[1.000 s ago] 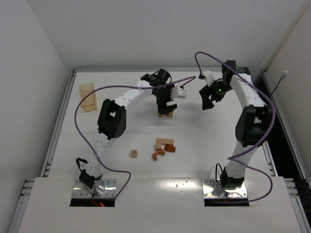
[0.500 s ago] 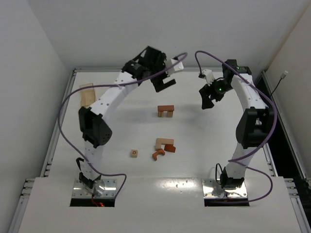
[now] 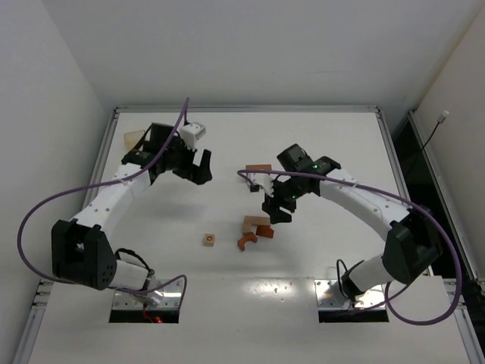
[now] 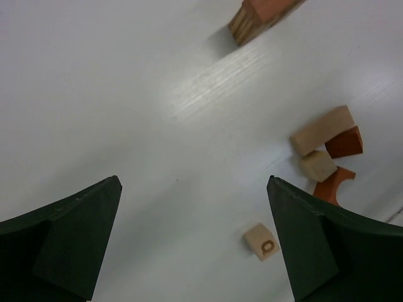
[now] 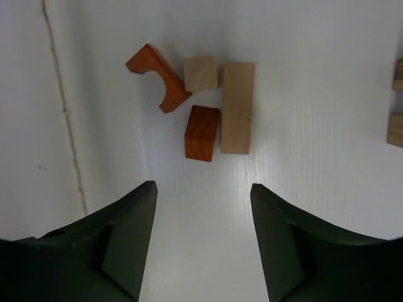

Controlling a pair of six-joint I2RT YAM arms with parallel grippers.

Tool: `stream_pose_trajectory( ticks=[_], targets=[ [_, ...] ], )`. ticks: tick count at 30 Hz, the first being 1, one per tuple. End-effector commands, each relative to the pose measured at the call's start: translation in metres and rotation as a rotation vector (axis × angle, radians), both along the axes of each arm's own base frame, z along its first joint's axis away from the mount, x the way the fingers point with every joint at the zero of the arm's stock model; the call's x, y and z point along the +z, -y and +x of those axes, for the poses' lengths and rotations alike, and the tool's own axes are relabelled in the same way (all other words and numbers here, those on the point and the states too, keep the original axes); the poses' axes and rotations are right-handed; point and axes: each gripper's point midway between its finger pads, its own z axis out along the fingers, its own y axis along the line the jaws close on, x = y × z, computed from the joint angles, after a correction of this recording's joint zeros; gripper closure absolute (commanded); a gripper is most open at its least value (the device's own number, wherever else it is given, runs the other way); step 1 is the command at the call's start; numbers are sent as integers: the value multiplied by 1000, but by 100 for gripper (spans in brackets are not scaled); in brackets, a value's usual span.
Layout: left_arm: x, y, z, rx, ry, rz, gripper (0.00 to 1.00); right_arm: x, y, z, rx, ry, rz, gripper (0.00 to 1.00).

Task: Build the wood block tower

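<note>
The wood block tower is a short stack at mid-table, a reddish-brown bar on top; in the left wrist view the tower shows at the top edge. Loose blocks lie nearer: a pale bar, a reddish-brown block, a pale cube and a reddish-brown arch. My right gripper hovers open just behind this cluster, nothing between its fingers. A lettered cube sits apart to the left. My left gripper hangs wide open and empty, left of the tower.
A pale wooden box stands at the back left, partly hidden by the left arm. Purple cables loop over both arms. The table's raised rim runs along the back.
The left arm has left the tower and swung to the left. The right arm came from the back right down to the loose blocks, its jaws narrower than before.
</note>
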Motion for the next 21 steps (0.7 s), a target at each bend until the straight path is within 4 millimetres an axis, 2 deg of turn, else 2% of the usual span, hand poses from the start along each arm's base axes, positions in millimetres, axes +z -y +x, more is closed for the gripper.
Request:
stream_pose_trajectory(
  ticks=[1,4,5,7,8,9,11,12,14,18,21],
  targets=[
    [32,-3,-5,62,90,-137,0,6,-30,32,-21,150,80,43],
    [14,-15,-14,102,63,-131,0,1,-54,42,-20,208,80,56],
    [10,-19,-14,115,53,-128,0,-7,-63,42,-1,203,68,62],
    [8,-26,-18,130,65,-116,0,-6,-78,46,9,204,79,66],
    [8,-32,-15,152,68,-108,0,-16,-79,49,5,191,57,66],
    [8,-37,-16,167,73,-108,0,-16,-88,44,29,191,60,66],
    [11,-44,-15,191,87,-102,0,-23,-91,41,50,208,37,66],
    [11,-46,-14,200,88,-96,0,-33,-94,32,82,193,18,62],
    [9,-54,-14,225,78,-92,0,-46,-94,26,104,173,-5,59],
    [3,-58,-16,229,64,-82,0,-65,-94,22,136,152,-39,52],
    [3,-63,-14,241,70,-69,0,-72,-91,20,146,144,-52,49]
  ],
)
